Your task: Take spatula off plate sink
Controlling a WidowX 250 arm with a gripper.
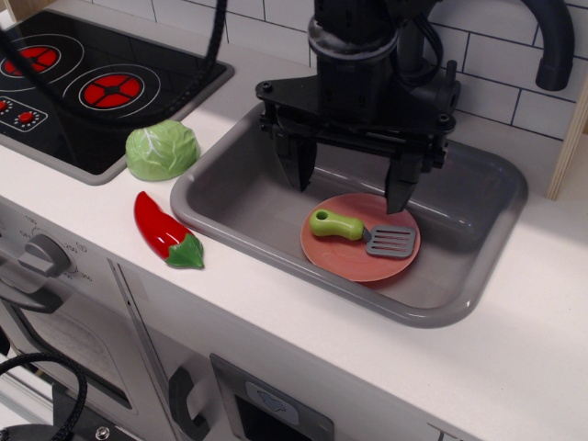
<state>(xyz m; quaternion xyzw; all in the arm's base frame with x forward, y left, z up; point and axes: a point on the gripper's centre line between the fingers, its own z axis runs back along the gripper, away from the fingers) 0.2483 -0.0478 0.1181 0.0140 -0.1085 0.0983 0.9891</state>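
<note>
The gripper hangs over the sink with its jaws spread wide and nothing between them; the two black fingers point down, the left one ending above the bare basin floor and the right one ending just over the far edge of the plate. Whether that right fingertip touches the plate rim cannot be told from this angle. The spatula lies flat on the plate, below and between the fingertips, its lime-green handle to the left and its grey slotted blade to the right, the blade reaching close to the plate's right rim. The plate sits on the sink floor toward the near right part of the basin. Above the fingers, the arm's black body blocks part of the far sink wall and the tiles behind, and its top is cut off by the frame. A dark faucet curves in at the far right, only partly in view. On the white counter left of the sink rest a green cabbage and, nearer, a red chili pepper. The black stovetop lies far left, cropped by the frame's edge.
</note>
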